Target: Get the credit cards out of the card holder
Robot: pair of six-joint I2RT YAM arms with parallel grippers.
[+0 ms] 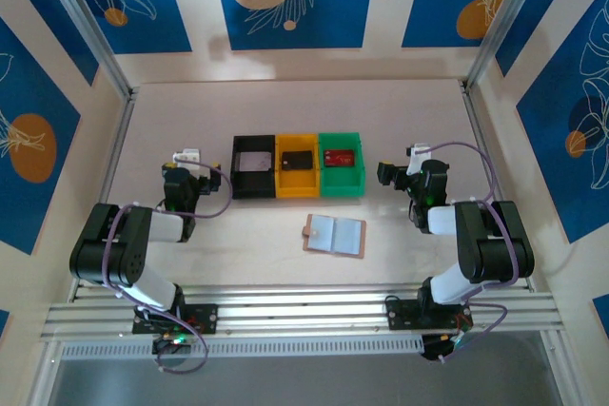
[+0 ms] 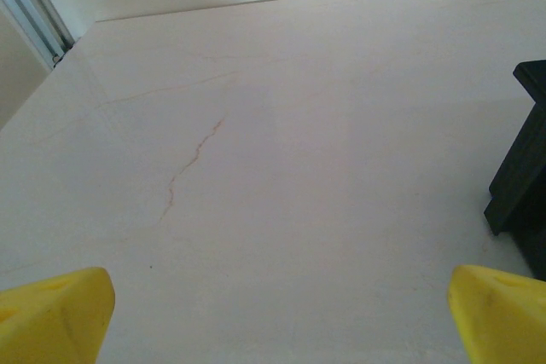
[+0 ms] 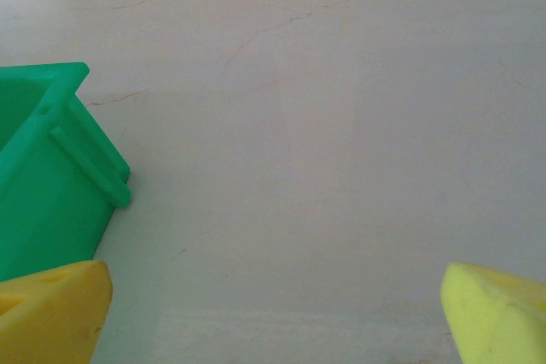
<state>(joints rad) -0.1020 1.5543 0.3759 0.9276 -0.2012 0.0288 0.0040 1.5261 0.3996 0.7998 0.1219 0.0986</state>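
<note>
The holder [image 1: 335, 234] lies open and flat on the table [image 1: 249, 240], nearer than the row of bins and apart from it. It sits between the two arms, well apart from both grippers. Its pale inner panels face up; whether any card sits in its pockets is too small to tell.

The left gripper [image 2: 280, 300] hangs over bare table to the left of the bins, its yellow fingers [image 2: 55, 313] spread wide with nothing between them. The right gripper [image 3: 275, 300] hangs to the right of the bins, just as wide and holding nothing.

Three bins stand side by side, touching, at mid-table. The black bin [image 1: 239, 170], on the left, holds a grey card [image 1: 254, 161]. The yellow bin [image 1: 283, 178], in the middle, holds a dark card [image 1: 298, 160]. The green bin [image 1: 359, 170], on the right, holds a red card [image 1: 341, 156]. The left wrist view catches a corner of the black bin at its right edge, and the right wrist view has the green bin at its left.
</note>
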